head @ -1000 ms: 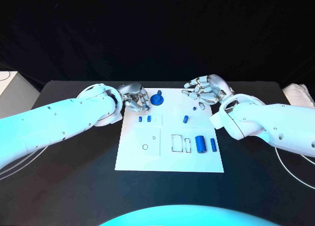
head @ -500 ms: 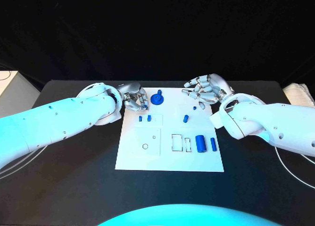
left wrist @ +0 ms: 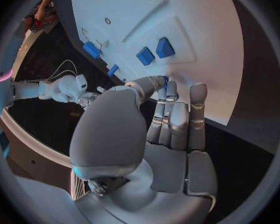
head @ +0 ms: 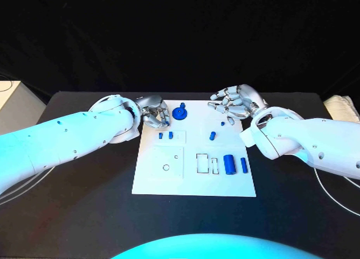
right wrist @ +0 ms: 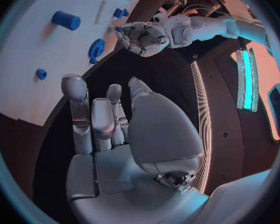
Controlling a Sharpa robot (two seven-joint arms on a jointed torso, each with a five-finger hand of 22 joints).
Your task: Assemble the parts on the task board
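Now | task board [head: 153, 183]: blue parts [head: 228, 164] in recesses | left hand holding a blue part, right hand empty

One task board [head: 194, 186], at least eight blue parts [head: 228, 164]

We find no readable text, label, brand, number or sign anywhere in these views. The task board [head: 194, 181] carries only thin outlined shapes, with no lettering that we can make out, and the white arms and silver hands bear no legible markings either.
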